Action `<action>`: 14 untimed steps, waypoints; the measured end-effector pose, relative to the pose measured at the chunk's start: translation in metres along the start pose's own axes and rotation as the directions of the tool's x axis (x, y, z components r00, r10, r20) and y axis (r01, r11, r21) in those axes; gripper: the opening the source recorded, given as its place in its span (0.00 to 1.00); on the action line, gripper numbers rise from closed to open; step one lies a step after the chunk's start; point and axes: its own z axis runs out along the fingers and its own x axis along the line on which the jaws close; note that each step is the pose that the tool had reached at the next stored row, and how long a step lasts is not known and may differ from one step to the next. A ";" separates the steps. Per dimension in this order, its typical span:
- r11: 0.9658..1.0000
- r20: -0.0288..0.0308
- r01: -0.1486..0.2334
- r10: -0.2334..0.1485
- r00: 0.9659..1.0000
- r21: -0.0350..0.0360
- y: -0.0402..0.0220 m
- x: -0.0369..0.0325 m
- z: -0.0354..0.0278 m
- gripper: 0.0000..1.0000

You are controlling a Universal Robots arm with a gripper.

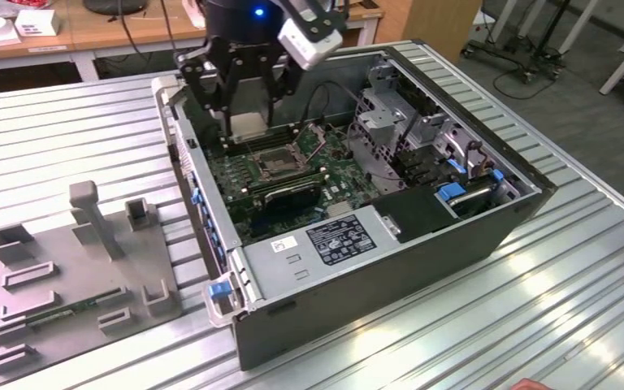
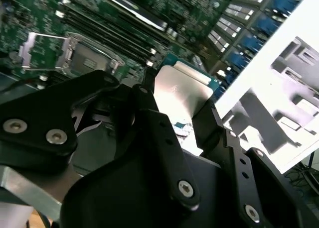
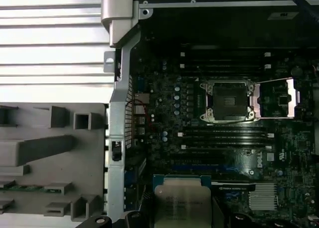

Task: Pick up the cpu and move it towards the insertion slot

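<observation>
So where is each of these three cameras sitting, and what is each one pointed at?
Exterior view: off the arm and above, looking down on the open computer case on the table; the arm and gripper show.
Second wrist view: on the arm, looking past the gripper's black fingers that clamp the cpu, with the insertion slot beyond.
First wrist view: on the arm, facing the insertion slot.
Both wrist views share the cpu.

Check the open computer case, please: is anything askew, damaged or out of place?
Nothing stands out. The claw holds the cpu over the green board, apart from the insertion slot, whose metal lid stands flipped open beside it. No damage shows.
</observation>
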 end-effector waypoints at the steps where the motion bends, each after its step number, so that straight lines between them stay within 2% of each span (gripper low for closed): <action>1: 1.000 0.000 0.000 0.000 1.000 0.000 0.0000 -0.0049 0.0002 0.54; 14: 1.000 0.000 0.000 0.000 1.000 0.000 0.0009 -0.0639 0.0029 0.54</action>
